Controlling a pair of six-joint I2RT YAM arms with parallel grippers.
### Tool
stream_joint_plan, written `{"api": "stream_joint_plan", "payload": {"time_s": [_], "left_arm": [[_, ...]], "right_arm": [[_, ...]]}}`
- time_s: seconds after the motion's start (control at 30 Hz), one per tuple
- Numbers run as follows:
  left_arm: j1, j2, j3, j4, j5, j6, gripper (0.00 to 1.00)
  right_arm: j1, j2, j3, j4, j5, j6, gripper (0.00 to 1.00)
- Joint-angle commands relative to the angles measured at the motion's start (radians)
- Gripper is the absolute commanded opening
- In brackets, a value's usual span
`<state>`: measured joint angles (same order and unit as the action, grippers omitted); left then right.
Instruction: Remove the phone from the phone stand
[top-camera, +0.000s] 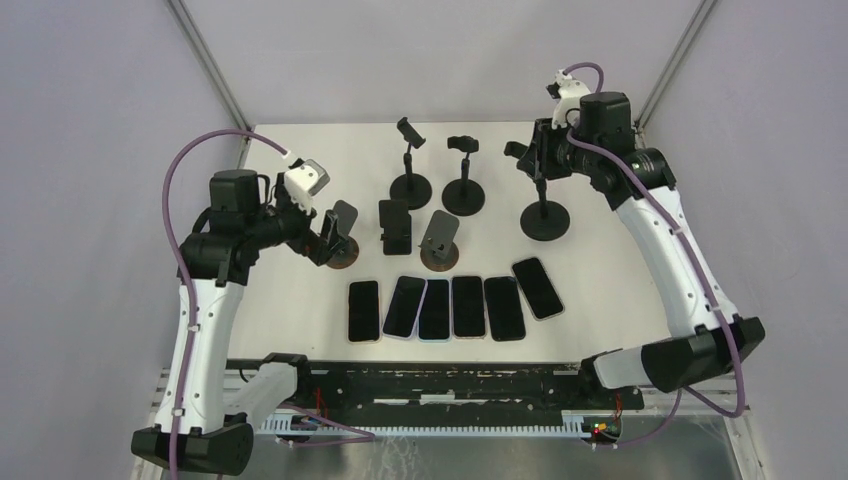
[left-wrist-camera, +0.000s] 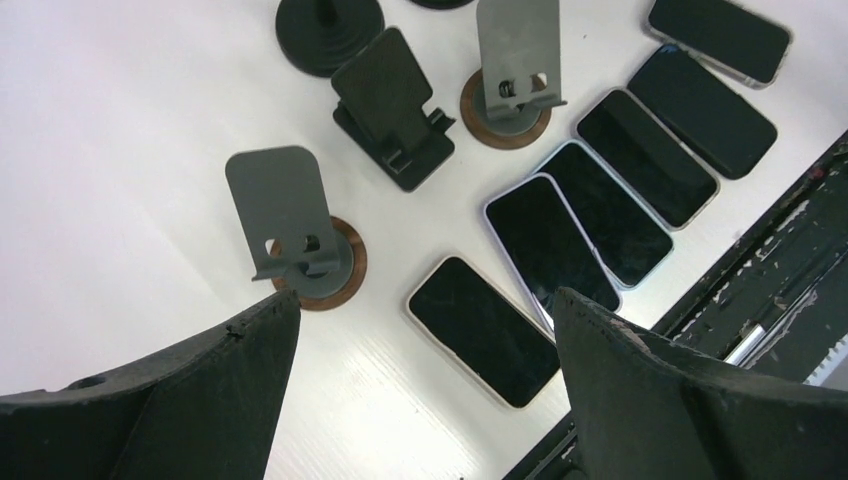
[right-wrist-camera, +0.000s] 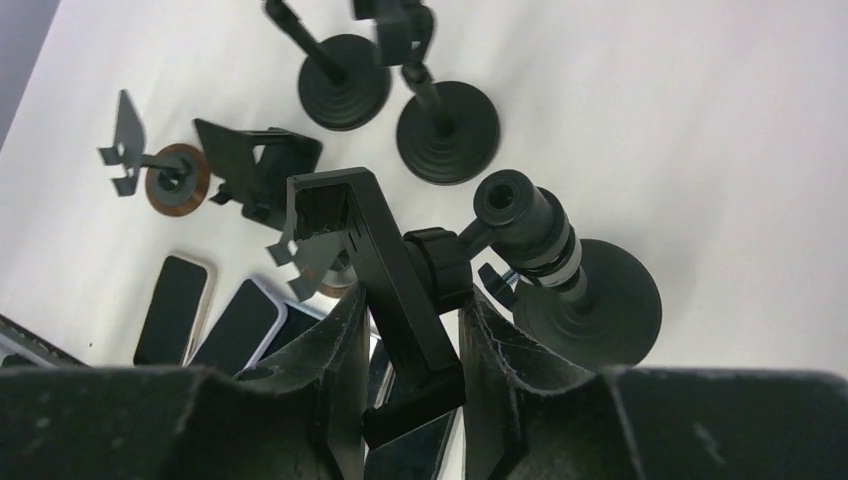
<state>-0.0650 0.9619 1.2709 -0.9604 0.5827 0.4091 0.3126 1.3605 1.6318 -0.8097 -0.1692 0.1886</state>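
Left gripper (top-camera: 327, 238) is spread wide with nothing in it, hanging just beside the grey stand (top-camera: 343, 226) on the wooden disc, at the left of the stand cluster. From its wrist camera I'm looking down past both fingers (left-wrist-camera: 240, 390) at that stand's plate, and it's bare.

On the near side of it lies the phone (top-camera: 364, 311) I take to be the task's. It's flat on the table (top-camera: 300, 300), dark face up, leftmost in a row of 6, with its long axis running from the arm bases toward the back. It lies toward the bases from the left gripper, and the left arm is much the nearer of the 2.

Right gripper (right-wrist-camera: 415, 300) is over at the back right, clenched on the clamp bracket (right-wrist-camera: 385, 250) atop the right tall stand (top-camera: 545, 218), its jaws pressing it from both sides. I see no phone in that bracket.

Checking the other holders:
- Black folding stand (top-camera: 395, 222): empty.
- Second grey stand (top-camera: 440, 233): empty.
- Left tall stand (top-camera: 410, 187) and middle tall stand (top-camera: 463, 196): clamps look empty, though they're small from overhead.

So that's 6 stands and 6 phones, every phone down on the table.

My read is that the removal looks complete. What remains is for the right gripper to let go of the bracket without tipping that stand.
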Motion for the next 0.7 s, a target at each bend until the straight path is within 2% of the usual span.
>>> {"api": "stream_joint_plan", "payload": {"time_s": [0.0,0.1,0.17,0.4,0.53,0.57,0.6,0.67], "left_arm": [[0.001,-0.014,-0.036,0.046,-0.053,-0.025,1.0],[0.002,-0.031,-0.057,0.057,-0.042,-0.024,1.0],[0.002,-0.036,-0.068,0.062,-0.034,-0.026,1.0],[0.004,-0.037,-0.117,0.105,-0.055,-0.036,1.0],[0.004,-0.032,-0.137,0.13,-0.064,-0.042,1.0],[0.005,-0.033,-0.141,0.138,-0.067,-0.047,1.0],[0.005,-0.033,-0.143,0.144,-0.07,-0.05,1.0],[0.007,-0.033,-0.145,0.155,-0.076,-0.059,1.0]], "right_arm": [[-0.115,0.039,-0.021,0.288,-0.183,-0.011,0.0],[-0.176,0.087,-0.061,0.399,-0.33,0.035,0.0],[-0.191,0.115,-0.084,0.454,-0.366,0.052,0.0],[-0.212,0.199,-0.123,0.495,-0.38,0.013,0.0],[-0.213,0.188,-0.187,0.511,-0.353,-0.029,0.02],[-0.214,0.182,-0.202,0.514,-0.345,-0.036,0.12],[-0.213,0.179,-0.215,0.511,-0.337,-0.043,0.29],[-0.213,0.169,-0.223,0.489,-0.302,-0.042,0.81]]}}
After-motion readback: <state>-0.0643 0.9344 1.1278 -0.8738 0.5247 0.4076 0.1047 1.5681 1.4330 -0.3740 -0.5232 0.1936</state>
